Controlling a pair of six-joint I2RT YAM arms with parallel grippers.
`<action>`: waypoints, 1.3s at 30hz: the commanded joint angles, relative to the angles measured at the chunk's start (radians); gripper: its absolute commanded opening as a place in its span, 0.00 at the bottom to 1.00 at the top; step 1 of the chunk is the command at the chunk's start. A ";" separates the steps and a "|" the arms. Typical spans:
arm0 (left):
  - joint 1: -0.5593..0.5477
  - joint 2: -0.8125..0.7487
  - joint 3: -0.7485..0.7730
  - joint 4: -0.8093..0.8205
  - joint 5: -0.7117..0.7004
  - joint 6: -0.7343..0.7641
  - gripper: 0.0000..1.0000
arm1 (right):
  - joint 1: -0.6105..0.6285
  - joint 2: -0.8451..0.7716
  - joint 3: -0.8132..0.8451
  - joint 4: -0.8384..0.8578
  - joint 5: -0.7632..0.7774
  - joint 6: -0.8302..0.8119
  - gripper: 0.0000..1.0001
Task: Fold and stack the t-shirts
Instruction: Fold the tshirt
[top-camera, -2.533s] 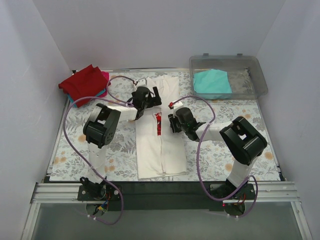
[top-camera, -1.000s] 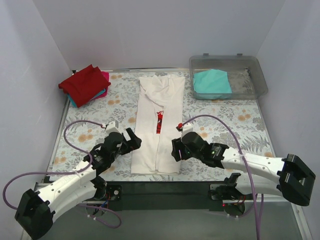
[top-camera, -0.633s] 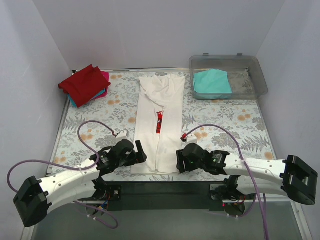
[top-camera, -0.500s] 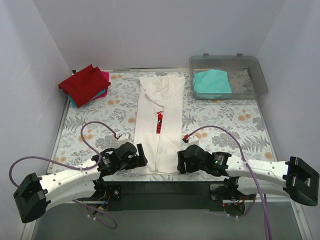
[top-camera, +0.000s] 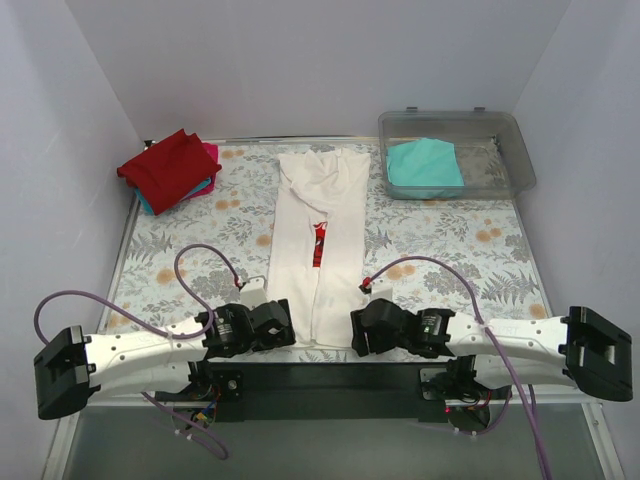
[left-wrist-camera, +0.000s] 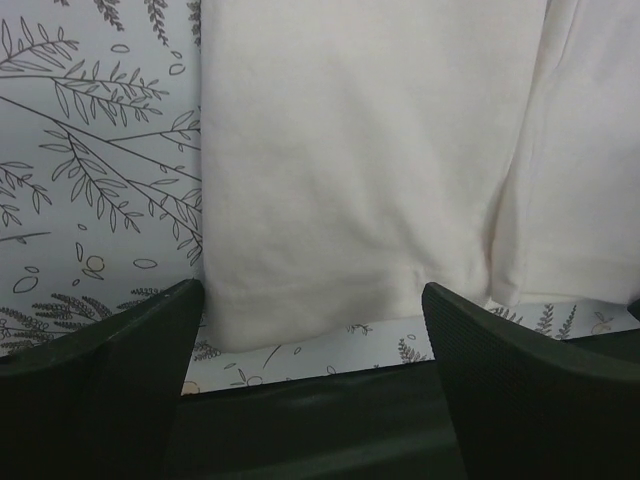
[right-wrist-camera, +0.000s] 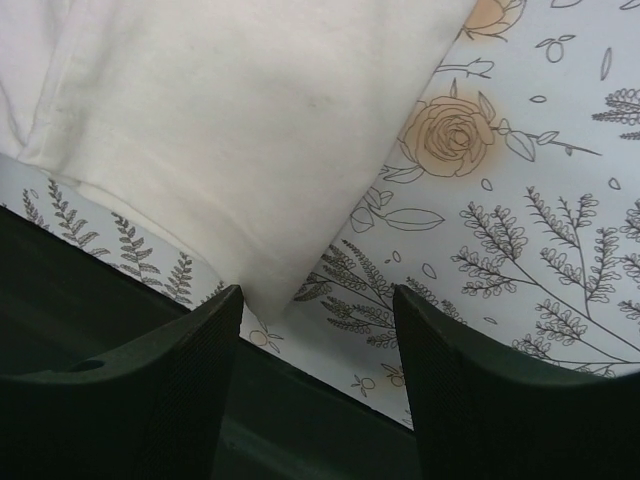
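Tablecloth (top-camera: 450, 250) (floral, walls (top-camera: 300, 70) pale) bears white t-shirt (top-camera: 318, 190); left hand (left-wrist-camera: 310, 293) gapes wide, right hand (right-wrist-camera: 318, 296) part open.

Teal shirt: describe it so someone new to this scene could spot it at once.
At the far right corner of the floral table sits a clear plastic bin. The teal shirt lies folded in its left half, the only shirt inside a container.

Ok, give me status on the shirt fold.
Left claw open, right claw open, both low at the near hem corners. White t-shirt flat, folded to a long strip, not gripped. Nothing on the hem.
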 joint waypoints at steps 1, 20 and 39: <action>-0.053 0.019 0.001 -0.122 -0.021 -0.091 0.83 | 0.026 0.039 0.042 0.026 0.037 0.040 0.56; -0.106 -0.034 -0.002 -0.195 -0.088 -0.204 0.77 | 0.075 0.131 0.079 0.032 0.085 0.046 0.38; -0.107 -0.049 -0.039 -0.109 -0.056 -0.198 0.61 | 0.074 0.091 0.050 -0.074 0.157 0.094 0.02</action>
